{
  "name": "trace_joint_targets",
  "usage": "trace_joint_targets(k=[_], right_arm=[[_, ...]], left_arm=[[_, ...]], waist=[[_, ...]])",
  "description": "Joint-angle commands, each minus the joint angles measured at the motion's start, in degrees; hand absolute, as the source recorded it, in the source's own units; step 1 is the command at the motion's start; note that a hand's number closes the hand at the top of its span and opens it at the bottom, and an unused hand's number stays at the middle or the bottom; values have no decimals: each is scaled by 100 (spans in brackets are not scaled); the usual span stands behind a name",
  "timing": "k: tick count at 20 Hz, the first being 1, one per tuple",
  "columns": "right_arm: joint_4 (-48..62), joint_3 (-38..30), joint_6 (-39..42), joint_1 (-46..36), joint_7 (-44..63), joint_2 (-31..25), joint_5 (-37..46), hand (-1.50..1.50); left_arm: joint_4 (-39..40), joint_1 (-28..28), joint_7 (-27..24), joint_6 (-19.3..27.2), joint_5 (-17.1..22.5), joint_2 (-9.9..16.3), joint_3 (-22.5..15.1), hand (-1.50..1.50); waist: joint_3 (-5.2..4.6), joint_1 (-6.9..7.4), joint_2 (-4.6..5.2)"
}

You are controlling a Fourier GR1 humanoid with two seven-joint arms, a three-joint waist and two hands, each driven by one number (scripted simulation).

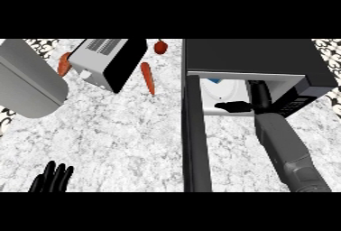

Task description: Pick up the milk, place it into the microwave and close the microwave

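1. Milk (223, 92), with only a small blue part showing, sat inside the microwave (253, 56), in the left part of the cavity, apparently already delivered.
2. The right hand (241, 107) reached into the cavity beside the milk. Its thumb pointed left across the front of the microwave's white floor, but the fingers went into the dark interior, so I cannot tell whether it was holding the milk or had let go.
3. The right forearm (286, 149) ran from the lower right edge up into the opening, a straight line that suited pushing the milk deep enough for the door to clear it.
4. The door (194, 135) stood swung fully out, seen edge-on as a dark strip running down from the cavity's left side. I judged it was left wide so the arm could enter; closing was not yet done.
5. The left hand (52, 178) showed at the lower left edge, fingers straight and up, holding nothing, resting well apart from the microwave.
6. Farther out on the marble surface (120, 135) lay a toaster oven (106, 61), tilted, with a carrot (148, 79) just beside it, a small red item (160, 46) near the top edge and a grey block (26, 81) at the left. None bore on the task.
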Motion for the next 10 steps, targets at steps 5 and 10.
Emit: trace_joint_targets(k=[5,10], right_arm=[[-177,-177,509,1228,-362,98,-342,-150],[-509,-117,831,2279,-975,139,-404,-150]], left_arm=[[-19,22,60,-75,-19,102,-82,-150],[-277,-1,264,-425,198,377,-239,-150]], waist=[[122,-251,102],[118,-298,92]])
